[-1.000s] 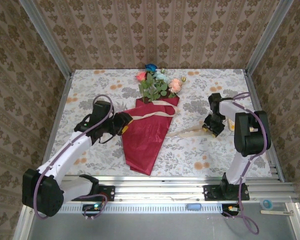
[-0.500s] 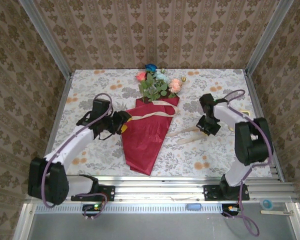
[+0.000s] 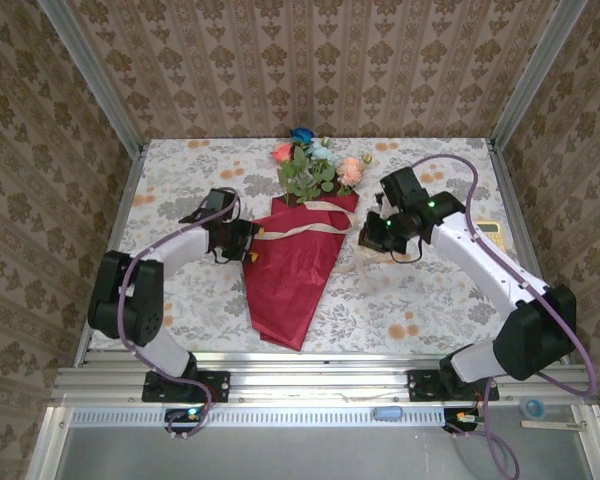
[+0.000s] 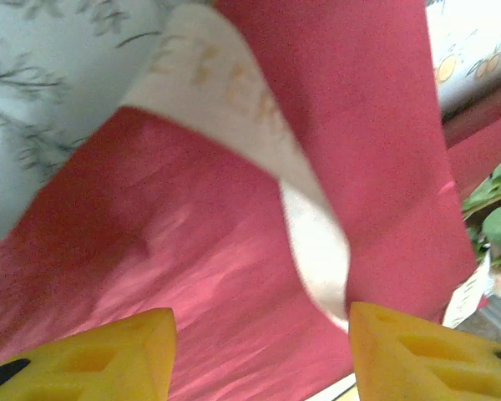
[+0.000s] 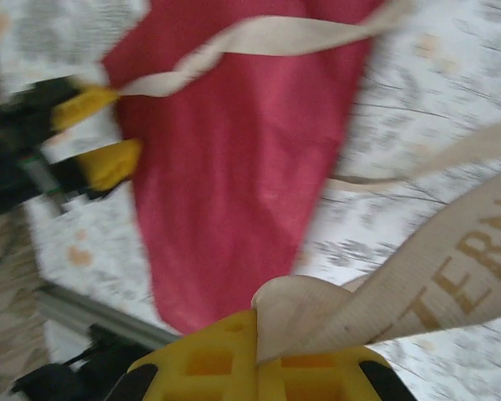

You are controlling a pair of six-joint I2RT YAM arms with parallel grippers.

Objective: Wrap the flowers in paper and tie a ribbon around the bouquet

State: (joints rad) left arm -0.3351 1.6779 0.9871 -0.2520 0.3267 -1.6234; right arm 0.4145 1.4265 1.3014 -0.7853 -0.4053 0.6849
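Right gripper (image 3: pixel 368 235) is pinching the ribbon (image 3: pixel 302 221) with its jaws closed, just beside the right edge of the paper (image 3: pixel 292 272). In the right wrist view a printed loop of ribbon is bulging out from between its yellow fingertips (image 5: pixel 234 342). Left gripper (image 3: pixel 248 243) is hovering at the paper's left edge with its jaws parted and nothing clamped, the ribbon's end reaching one yellow finger. The paper, a long dark red cone, is lying on the flowered tablecloth (image 3: pixel 170 185) with its point toward the arm bases. It is holding the flowers (image 3: pixel 315 166), whose pink, blue and pale heads and green leaves are sticking out of the paper's wide far mouth. The ribbon is running across the upper part of the paper from left edge to right, then dropping onto the cloth to the right of the paper, where another tan stretch is lying
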